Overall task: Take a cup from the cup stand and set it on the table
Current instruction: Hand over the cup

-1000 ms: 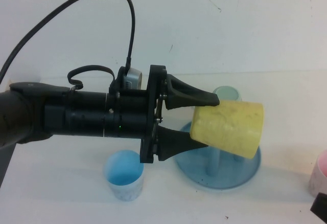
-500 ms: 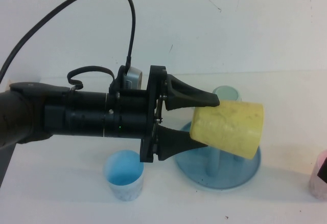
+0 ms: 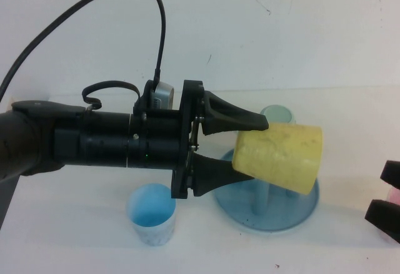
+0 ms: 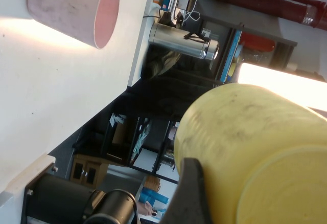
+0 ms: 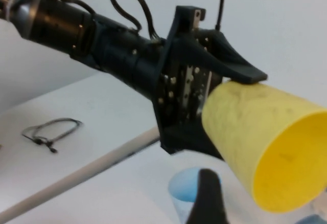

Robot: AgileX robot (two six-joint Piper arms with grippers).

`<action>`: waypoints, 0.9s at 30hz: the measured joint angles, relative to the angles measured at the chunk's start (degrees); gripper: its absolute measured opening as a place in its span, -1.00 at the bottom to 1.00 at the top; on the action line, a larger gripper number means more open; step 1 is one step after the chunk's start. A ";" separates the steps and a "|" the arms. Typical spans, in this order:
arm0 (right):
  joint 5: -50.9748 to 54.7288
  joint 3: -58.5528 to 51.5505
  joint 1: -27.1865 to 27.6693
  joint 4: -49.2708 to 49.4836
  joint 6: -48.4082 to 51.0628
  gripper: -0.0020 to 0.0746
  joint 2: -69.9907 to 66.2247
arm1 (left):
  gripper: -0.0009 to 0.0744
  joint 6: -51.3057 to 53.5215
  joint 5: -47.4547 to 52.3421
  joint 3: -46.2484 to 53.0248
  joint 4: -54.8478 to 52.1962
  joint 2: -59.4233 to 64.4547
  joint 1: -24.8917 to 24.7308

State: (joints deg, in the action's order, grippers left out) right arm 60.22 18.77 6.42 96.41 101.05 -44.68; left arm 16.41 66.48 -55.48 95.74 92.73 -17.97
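My left gripper (image 3: 248,142) is shut on the yellow cup (image 3: 279,156) and holds it on its side, mouth to the right, just above the blue cup stand (image 3: 270,210). The cup fills the lower right of the left wrist view (image 4: 255,152), with one dark finger (image 4: 191,193) against its side. In the right wrist view the cup (image 5: 265,137) shows its open mouth, gripped by the left gripper (image 5: 214,98). My right gripper (image 3: 386,194) is open and empty at the right edge, over the white table (image 3: 75,224).
A light blue cup (image 3: 151,214) stands on the table below the left gripper. A pale green cup (image 3: 277,112) sits on the stand behind the yellow one. A pink cup (image 4: 76,6) stands at the far right, mostly hidden behind my right gripper.
My right gripper has risen into the high view at the lower right, now covering the pink cup. The left gripper and yellow cup have not moved.
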 joint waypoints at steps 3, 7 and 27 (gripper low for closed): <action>2.48 2.12 0.00 0.00 -0.15 0.39 -4.45 | 0.47 0.00 0.00 0.00 0.00 0.00 0.00; 5.75 4.32 -0.05 0.00 -0.29 0.40 -10.59 | 0.47 0.00 0.00 0.00 0.00 0.00 0.00; 0.00 18.47 -19.33 0.00 0.56 0.15 -31.57 | 0.47 1.28 0.00 0.00 0.00 0.00 0.00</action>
State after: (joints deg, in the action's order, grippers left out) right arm 60.22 37.25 -12.90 96.41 101.60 -76.25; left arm 17.69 66.48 -55.48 95.74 92.73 -17.97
